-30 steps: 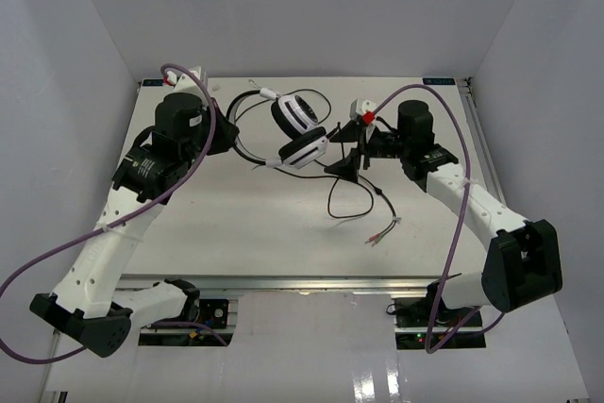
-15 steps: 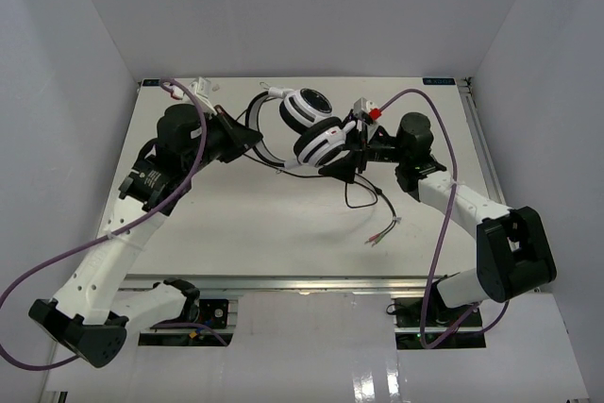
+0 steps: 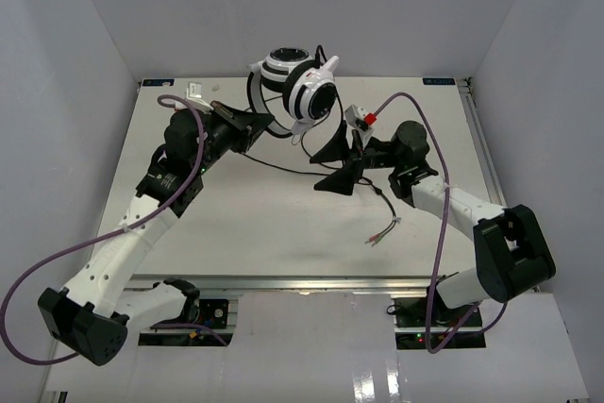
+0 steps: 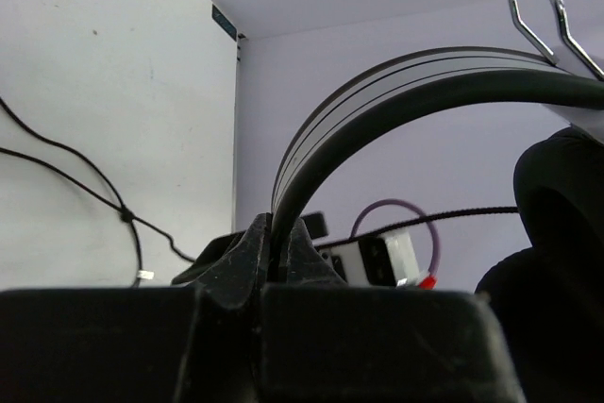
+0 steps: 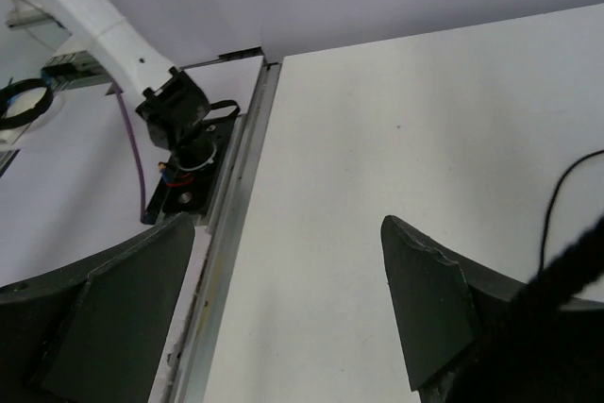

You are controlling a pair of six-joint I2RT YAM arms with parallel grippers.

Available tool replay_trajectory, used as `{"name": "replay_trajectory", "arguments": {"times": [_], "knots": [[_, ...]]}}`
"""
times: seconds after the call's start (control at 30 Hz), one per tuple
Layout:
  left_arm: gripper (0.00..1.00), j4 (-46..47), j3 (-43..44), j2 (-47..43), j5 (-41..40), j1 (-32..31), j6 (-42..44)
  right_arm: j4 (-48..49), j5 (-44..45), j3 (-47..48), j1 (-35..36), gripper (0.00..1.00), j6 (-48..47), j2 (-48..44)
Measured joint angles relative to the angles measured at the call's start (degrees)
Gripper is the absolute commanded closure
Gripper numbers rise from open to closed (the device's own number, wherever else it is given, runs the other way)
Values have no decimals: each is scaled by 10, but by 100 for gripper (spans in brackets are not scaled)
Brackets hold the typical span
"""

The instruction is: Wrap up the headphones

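**A:** Headphones point(image 3: 300, 82), where?

**B:** Up off the table point(image 3: 236, 233), near the back. Left gripper point(image 3: 268, 125) has them by the headband point(image 4: 377, 92). Its wrist view shows the fingers point(image 4: 247, 254) pinched tight on the band. From the top you can't make out that pinch.

**A:** Right gripper point(image 3: 323, 165)?

**B:** Jaws wide apart, holding nothing. Its wrist view shows bare table between them.

**A:** Cord point(image 3: 377, 195)?

**B:** Top view shows it best. It trails down past the right gripper, and the plugs point(image 3: 382, 231) lie on the table.

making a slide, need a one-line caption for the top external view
Left gripper holds the headphones up by the headband; the open right gripper sits near the trailing cord.
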Motion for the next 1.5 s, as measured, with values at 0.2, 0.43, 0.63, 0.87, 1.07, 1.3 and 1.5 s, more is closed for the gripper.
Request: {"name": "replay_trajectory", "arguments": {"times": [0.2, 0.43, 0.63, 0.87, 1.07, 1.3, 1.5], "knots": [[100, 32, 27, 78, -50, 0, -43, -76, -3, 4, 61, 22, -59, -17], [100, -9, 157, 168, -182, 0, 3, -298, 51, 36, 87, 61, -241, -72], [100, -44, 263, 236, -253, 0, 59, -458, 142, 105, 135, 86, -357, -73], [100, -101, 396, 399, -336, -28, 244, -658, 306, 234, 164, 92, -479, -51], [100, -125, 287, 425, -395, -43, 417, -742, 442, 251, 164, 92, -549, -68], [100, -100, 173, 405, -425, -43, 638, -779, 625, 283, 163, 92, -656, -71], [100, -78, 85, 314, -370, -47, 761, -746, 727, 256, 159, 92, -734, -70]]}}
